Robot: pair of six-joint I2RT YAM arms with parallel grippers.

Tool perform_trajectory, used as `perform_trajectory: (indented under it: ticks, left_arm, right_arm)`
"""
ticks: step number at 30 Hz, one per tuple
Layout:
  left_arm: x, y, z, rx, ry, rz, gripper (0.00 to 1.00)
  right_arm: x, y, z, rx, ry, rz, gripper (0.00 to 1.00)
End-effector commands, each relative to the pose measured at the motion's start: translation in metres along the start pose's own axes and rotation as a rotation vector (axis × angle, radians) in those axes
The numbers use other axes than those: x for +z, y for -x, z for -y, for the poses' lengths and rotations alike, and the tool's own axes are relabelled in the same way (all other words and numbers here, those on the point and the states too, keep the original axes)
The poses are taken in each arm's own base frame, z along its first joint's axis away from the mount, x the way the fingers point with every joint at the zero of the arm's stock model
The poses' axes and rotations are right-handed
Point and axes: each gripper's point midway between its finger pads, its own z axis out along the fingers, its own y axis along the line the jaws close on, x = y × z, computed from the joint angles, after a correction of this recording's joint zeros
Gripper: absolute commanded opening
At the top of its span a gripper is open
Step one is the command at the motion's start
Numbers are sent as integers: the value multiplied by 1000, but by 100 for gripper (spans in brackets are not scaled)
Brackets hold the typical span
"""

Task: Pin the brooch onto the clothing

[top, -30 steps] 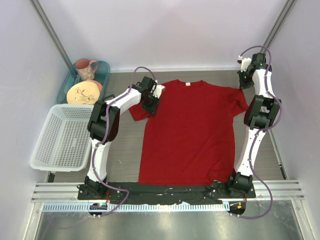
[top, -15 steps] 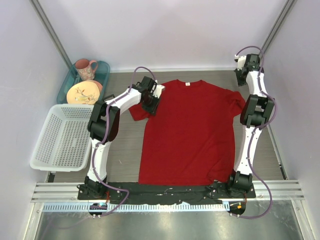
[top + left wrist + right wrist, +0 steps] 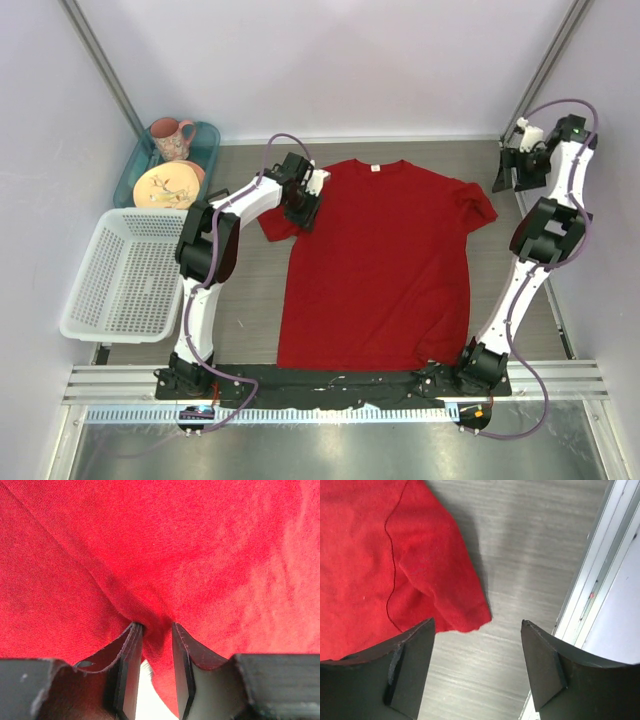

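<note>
The clothing (image 3: 385,260), a red T-shirt, lies flat on the table with its white neck label at the far end. My left gripper (image 3: 303,208) is at the shirt's left shoulder. In the left wrist view a raised fold of the clothing (image 3: 200,555) sits pinched between the fingers of the left gripper (image 3: 156,626). My right gripper (image 3: 508,170) hangs at the far right, off the shirt. In the right wrist view the right gripper (image 3: 477,622) stands wide open over bare table, with the right sleeve (image 3: 435,580) just beside its left finger. The brooch is out of view.
A white basket (image 3: 125,275) stands at the left. Behind it a teal tray (image 3: 205,135) holds a pink mug (image 3: 172,138) and a plate (image 3: 165,185). A metal rail and wall (image 3: 590,595) run close along the right gripper's right side.
My right gripper has opened, let go of the right sleeve and swung to the right, off the shirt. The left arm has stayed in place on the left shoulder.
</note>
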Motion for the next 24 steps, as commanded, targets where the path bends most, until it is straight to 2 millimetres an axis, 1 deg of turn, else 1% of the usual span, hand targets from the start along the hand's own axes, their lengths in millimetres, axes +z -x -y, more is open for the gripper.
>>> perform_trajectory:
  ticks: [1,2,3,5,6,8,9,10,11,12,14,15,17,18,20,22,23,24]
  left_arm:
    - [5,-15,-4,-21,1,-48,34]
    - [5,-15,-4,-21,0,-49,34]
    - [4,-15,-3,-18,0,-49,34]
    - [4,-15,-4,-20,-1,-49,34]
    - [3,-14,-4,-21,0,-46,34]
    - [2,-13,-3,-19,-2,-40,34]
    - [2,-12,-2,-19,-3,-38,34]
    - [2,-13,-2,-20,-3,-41,34]
    - [2,-12,-2,-21,-4,-40,34]
    - [2,-13,-3,-24,-4,-41,34]
    - [2,-13,-2,-21,-4,-40,34]
    - [2,-13,-3,-21,-1,-40,34]
    - [1,-12,-3,-20,1,-37,33]
    - [2,-12,-3,-17,2,-39,33]
    - [2,-11,-4,-20,4,-37,33]
    - [2,-11,-4,-18,10,-38,33]
    - [3,-13,-5,-18,12,-41,33]
    - [3,-14,-5,-19,14,-46,33]
  right_arm:
    - [-10,-10,-22,42,137,-12,71]
    - [-5,-13,-19,56,133,-17,64]
    - [1,-18,-19,65,138,-30,61]
    - [7,-21,-16,84,134,-37,55]
    - [12,-26,-14,101,127,-53,53]
    - [18,-28,-9,107,106,-56,51]
    - [23,-35,-6,115,92,-77,50]
    - [26,-37,-3,119,80,-82,49]
    - [30,-34,2,115,59,-67,47]
    - [33,-39,3,128,51,-78,46]
    - [39,-40,10,123,14,-80,41]
    - [43,-44,9,122,7,-94,40]
    - [48,-48,18,119,-40,-107,35]
    - [52,-54,18,122,-48,-123,34]
    - [60,-59,28,126,-91,-138,30]
    - [63,-58,36,125,-123,-142,28]
    - [67,-60,44,121,-153,-148,27]
    - [66,-56,49,115,-177,-138,26]
